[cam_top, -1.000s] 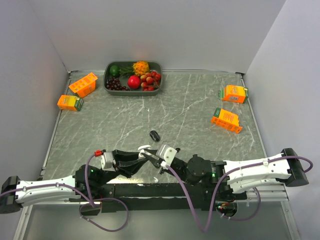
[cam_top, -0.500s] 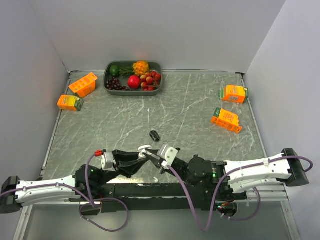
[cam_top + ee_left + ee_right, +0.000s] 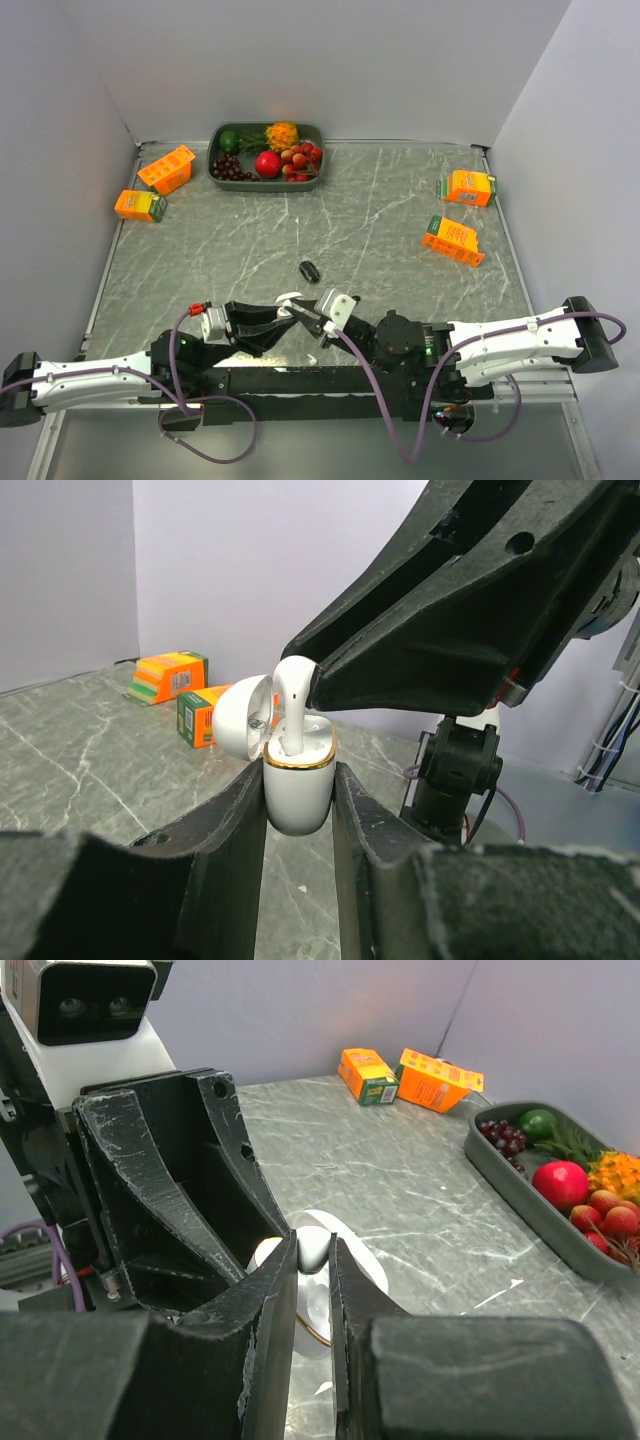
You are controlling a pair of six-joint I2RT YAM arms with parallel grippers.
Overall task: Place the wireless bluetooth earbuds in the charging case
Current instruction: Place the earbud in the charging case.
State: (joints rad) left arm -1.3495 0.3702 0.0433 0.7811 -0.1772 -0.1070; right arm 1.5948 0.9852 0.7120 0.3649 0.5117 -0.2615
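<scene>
**A:** Where is the white earbud [image 3: 293, 695] right now?

**B:** The right gripper [image 3: 313, 1258] has it pinched by the head. Its stem is down in the open charging case [image 3: 297, 792], but the head stands well above the gold rim, so it isn't seated. The left gripper [image 3: 298, 815] is clamped on the case's two sides and keeps it upright. All of this is at the middle of the table [image 3: 400, 220]'s near edge.

**A:** What could spoil it from here?

**B:** Tilt, mostly, I'd say. If the stem goes in off-axis it can jam against the socket wall. A harder push could then slide or twist the smooth case in the left grip.

**A:** And the lid [image 3: 240, 715]?

**B:** It stands open just beside the bud, so a drifting right finger could knock it. Letting go too early may also leave the bud proud and let it topple out.

**A:** Anything else loose?

**B:** A small black piece [image 3: 308, 270] lies farther out on the table. It's too small to name.
</scene>
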